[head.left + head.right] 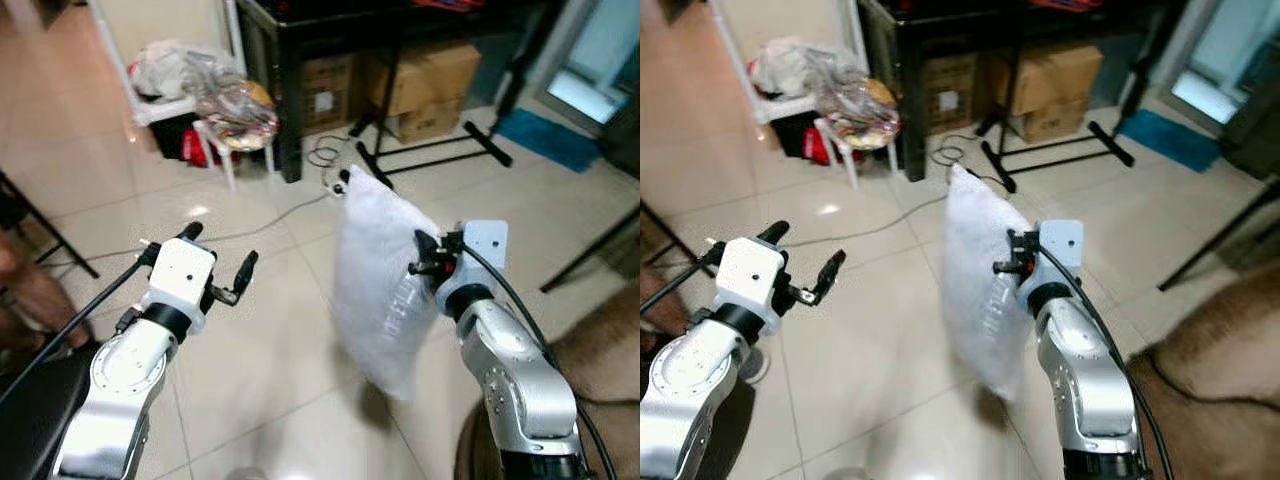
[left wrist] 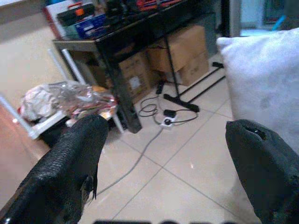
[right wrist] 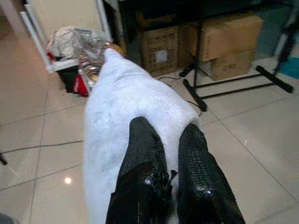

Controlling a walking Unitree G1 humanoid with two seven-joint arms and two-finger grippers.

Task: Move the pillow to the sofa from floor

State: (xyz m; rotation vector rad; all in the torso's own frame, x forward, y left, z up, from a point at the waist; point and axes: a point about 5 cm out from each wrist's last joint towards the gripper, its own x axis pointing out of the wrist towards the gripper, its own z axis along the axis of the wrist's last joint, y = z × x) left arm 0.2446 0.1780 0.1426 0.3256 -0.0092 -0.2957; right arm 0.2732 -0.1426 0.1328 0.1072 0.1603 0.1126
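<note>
The pillow (image 1: pixel 385 290) hangs clear of the tiled floor (image 1: pixel 260 360), pinched at its edge by the right tool (image 3: pixel 170 154), whose two fingers are closed on the fabric. Its long axis runs roughly vertical, one corner pointing up and the bulk drooping below the grip. The left tool (image 1: pixel 215 262) is held out beside it with fingers spread wide and nothing between them, the pillow lying toward its right. A person's bare leg is to the robot's right, nearest the carrying arm.
</note>
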